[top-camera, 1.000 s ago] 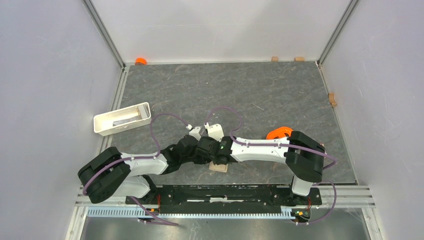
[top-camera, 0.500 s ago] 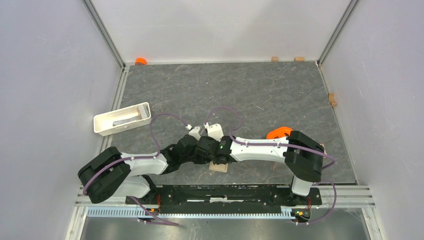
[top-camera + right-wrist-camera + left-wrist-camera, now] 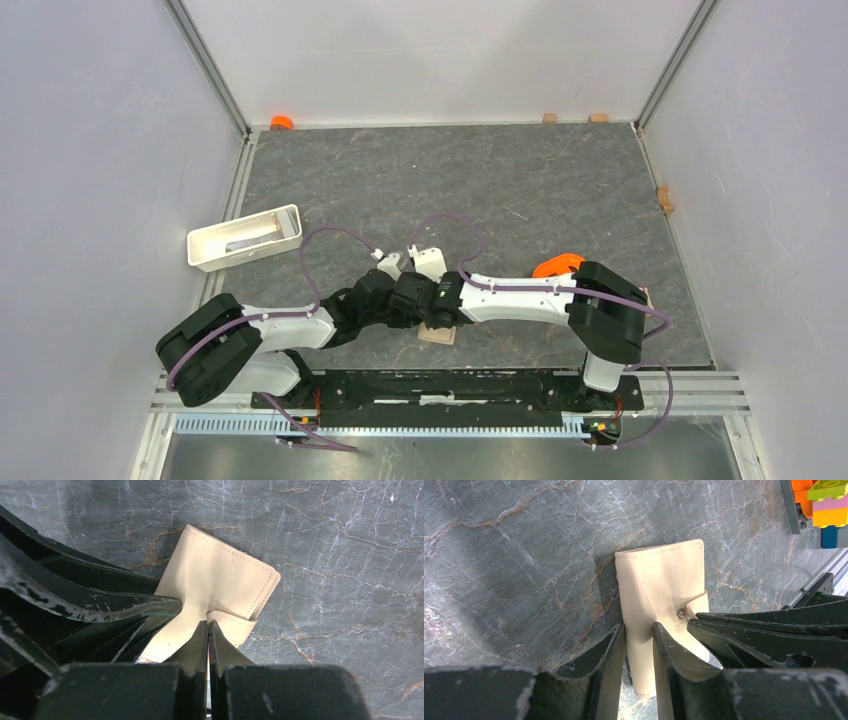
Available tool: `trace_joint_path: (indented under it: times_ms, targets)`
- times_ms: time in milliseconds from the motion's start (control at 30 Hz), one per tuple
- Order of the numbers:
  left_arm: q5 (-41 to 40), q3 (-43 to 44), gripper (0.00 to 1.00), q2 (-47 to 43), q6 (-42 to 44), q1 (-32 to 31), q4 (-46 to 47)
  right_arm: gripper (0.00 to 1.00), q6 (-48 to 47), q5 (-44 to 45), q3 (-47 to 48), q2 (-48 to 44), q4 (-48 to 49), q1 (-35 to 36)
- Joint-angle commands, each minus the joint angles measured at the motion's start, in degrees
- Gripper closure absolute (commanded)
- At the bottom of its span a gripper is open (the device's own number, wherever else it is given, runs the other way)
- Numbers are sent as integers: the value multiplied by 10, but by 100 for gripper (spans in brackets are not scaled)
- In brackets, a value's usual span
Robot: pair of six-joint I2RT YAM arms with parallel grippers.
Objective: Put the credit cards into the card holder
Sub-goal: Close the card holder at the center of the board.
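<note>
Here, just ahead of the 2 arm bases, the card holder [image 3: 659,575] lay folded shut on the dark stone table [image 3: 520,190], with both grippers meeting over it. The left gripper [image 3: 639,626] stood part-way closed on it. Its 2 fingers [image 3: 606,665] bracketed a narrow strip along the holder's left long edge, 1 finger outside that edge and the other pressing on the beige cover, which creased between them. The right gripper [image 3: 208,624] had its jaws pressed fully together, their tips touching the end of the snap tab [image 3: 698,602] right beside the metal stud [image 3: 681,613]. Whether the tab itself was pinched could not be told. In the left wrist view the holder's long axis ran away from that gripper, with the tab on the right-hand long edge. In the right wrist view it lay diagonally, 1 stitched corner pointing up and right. From above, only a small beige corner showed beneath the wrists. Coloured toy bricks [image 3: 826,502] stood at the upper right of the left wrist view. Farther back and left, a white tray [image 3: 250,253] sat by the table's left edge. At the far left corner lay a small orange piece [image 3: 282,122].
</note>
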Motion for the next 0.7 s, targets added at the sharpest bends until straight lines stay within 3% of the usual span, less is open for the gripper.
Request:
trace_joint_path:
  times_ms: [0, 667]
  targets:
    - [-35, -5, 65, 21, 10, -22, -76, 100, 2, -1, 10, 48, 28, -4]
    - [-27, -14, 64, 17, -1, -12, -65, 100, 20, 12, 7, 24, 7, -10]
